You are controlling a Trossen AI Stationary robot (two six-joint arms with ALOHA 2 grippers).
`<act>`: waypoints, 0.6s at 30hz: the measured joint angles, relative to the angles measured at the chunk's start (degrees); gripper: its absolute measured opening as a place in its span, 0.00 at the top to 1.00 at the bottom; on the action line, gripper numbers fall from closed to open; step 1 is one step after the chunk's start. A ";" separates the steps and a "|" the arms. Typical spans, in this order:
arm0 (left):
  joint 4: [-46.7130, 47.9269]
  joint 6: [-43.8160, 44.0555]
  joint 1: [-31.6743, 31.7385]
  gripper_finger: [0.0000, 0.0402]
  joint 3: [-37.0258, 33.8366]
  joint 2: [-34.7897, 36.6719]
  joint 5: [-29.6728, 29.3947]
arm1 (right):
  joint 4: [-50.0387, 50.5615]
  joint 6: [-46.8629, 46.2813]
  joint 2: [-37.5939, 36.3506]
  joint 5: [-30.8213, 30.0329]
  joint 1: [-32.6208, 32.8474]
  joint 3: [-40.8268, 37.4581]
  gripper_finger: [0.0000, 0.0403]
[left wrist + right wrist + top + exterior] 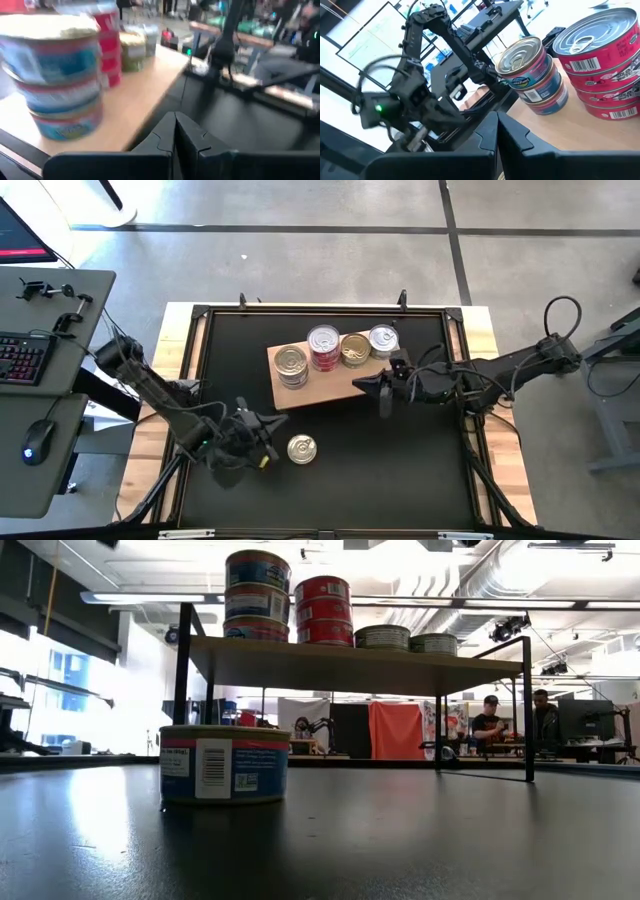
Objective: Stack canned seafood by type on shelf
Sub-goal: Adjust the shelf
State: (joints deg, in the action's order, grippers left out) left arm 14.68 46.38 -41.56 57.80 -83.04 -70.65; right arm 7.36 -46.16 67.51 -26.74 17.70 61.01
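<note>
The shelf [322,391] is a light-brown board on black legs [350,665]. On it stand a blue-and-pink stack of three tins [291,365] [257,595], a red stack of four [323,346] [322,610], a gold-lidded tin [355,350] and a silver-lidded tin [384,340]. One more blue-and-pink tin [302,448] [224,762] rests on its base on the black table. My left gripper [268,438] [175,131] is shut, just left of that lone tin, facing the shelf. My right gripper [362,386] [496,131] is shut at the shelf's near right corner.
A black frame rim [200,320] runs round the black table top, with pale wooden strips outside it. A desk with a keyboard [25,358] and mouse stands left of the table. People sit in the room beyond [490,720]. Bare table lies near the front edge.
</note>
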 joint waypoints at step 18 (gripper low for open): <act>3.42 7.20 2.92 1.00 0.09 -11.92 -6.89 | 0.78 5.09 0.02 3.26 -0.01 0.00 1.00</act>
State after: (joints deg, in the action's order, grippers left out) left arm 18.10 53.58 -38.64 57.89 -94.96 -77.54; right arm 8.14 -41.07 67.53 -23.49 17.69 61.01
